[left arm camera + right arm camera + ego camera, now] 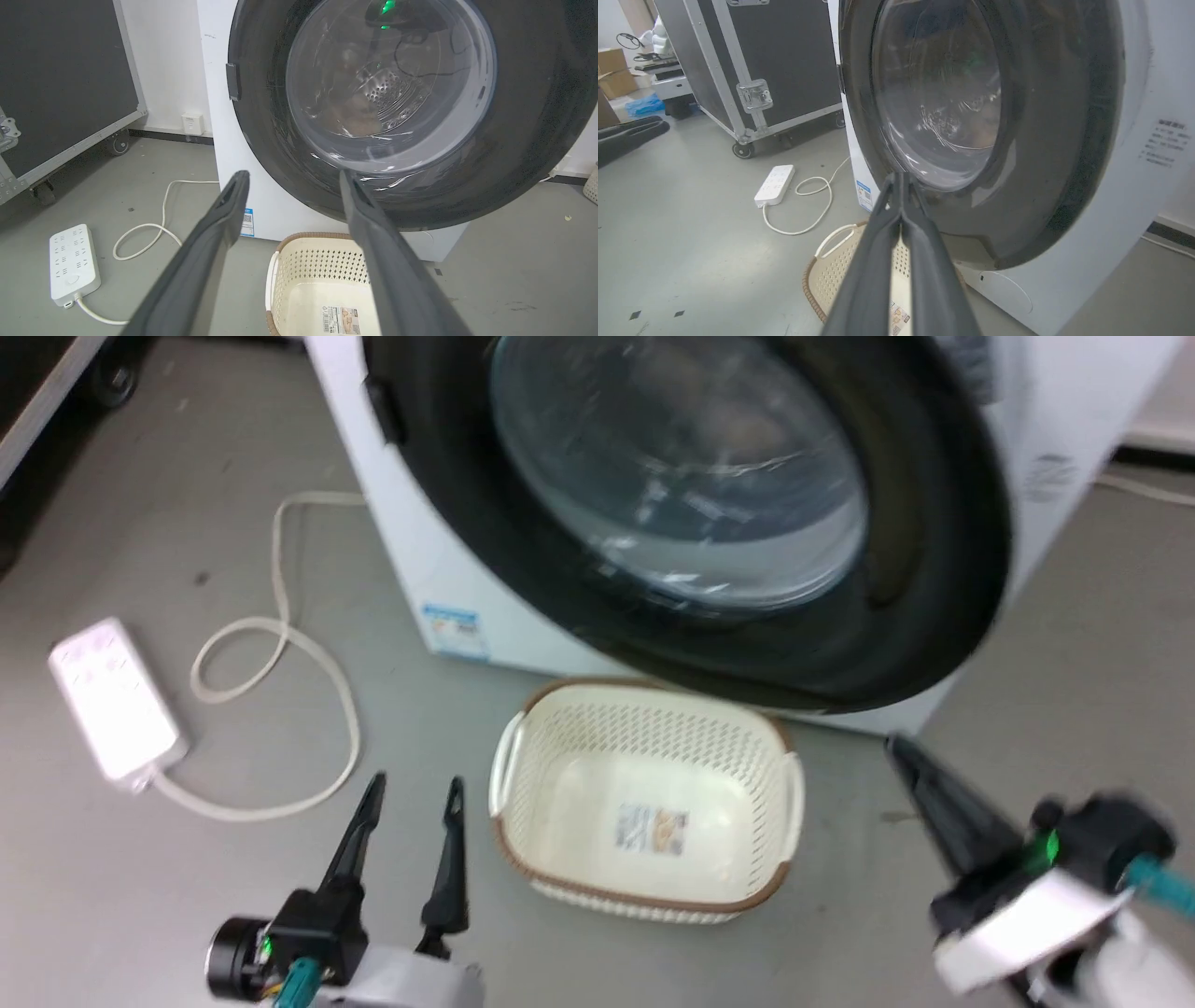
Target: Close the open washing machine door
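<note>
On the grey floor [187, 896] in front of the robot stands the white washing machine [439, 579]. Its black-rimmed washing machine door [934, 569] stands partly open, its right side swung out from the front, and the steel drum shows through the glass bowl. The door is not latched. A cream perforated basket [653, 728] sits just below the door, close to the machine. The left claw [414, 784] hovers left of the basket with its fingers spread apart and nothing between them. The right claw [900, 177] is right of the basket near the door's lower rim, fingers pressed together and empty. A white power strip [114, 700] and its looping cable [353, 719] lie further left.
</note>
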### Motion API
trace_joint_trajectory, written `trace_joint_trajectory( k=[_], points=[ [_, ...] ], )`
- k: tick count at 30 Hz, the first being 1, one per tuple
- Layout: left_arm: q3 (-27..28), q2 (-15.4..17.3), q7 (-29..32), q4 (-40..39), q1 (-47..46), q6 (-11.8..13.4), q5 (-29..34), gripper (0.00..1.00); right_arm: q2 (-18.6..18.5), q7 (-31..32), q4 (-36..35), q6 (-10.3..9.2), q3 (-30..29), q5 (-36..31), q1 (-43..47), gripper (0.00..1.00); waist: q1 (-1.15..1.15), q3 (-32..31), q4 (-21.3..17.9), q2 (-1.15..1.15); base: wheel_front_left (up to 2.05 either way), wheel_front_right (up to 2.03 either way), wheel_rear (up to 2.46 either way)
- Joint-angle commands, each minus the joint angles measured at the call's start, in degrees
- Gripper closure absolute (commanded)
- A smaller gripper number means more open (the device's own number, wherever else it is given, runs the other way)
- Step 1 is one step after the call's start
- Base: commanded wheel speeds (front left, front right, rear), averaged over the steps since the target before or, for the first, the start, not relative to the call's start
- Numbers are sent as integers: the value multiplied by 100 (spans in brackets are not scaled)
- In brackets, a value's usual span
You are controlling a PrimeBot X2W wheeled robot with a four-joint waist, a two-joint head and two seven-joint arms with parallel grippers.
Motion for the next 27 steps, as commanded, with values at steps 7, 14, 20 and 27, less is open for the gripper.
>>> trace_joint_trajectory(
  k=[7,14,20,27],
  points=[
    [-197,-109,-30,-19,-341,66,87,0,-985,218,183,5,390,858,-1299,100,-1,764,657,0,0,0,0],
    [-353,-144,-30,-39,-505,153,51,0,-1662,348,982,5,618,1610,-2353,100,-1,1053,938,0,0,0,0],
    [-527,-152,-30,-99,-590,270,-67,0,-1950,347,1958,5,394,1849,-3030,100,-1,1206,1138,0,0,0,0],
    [-683,-153,-30,-116,-646,406,-183,0,-1979,390,3000,5,-82,1919,-3764,100,-1,1290,1240,0,0,0,0]
  ],
)
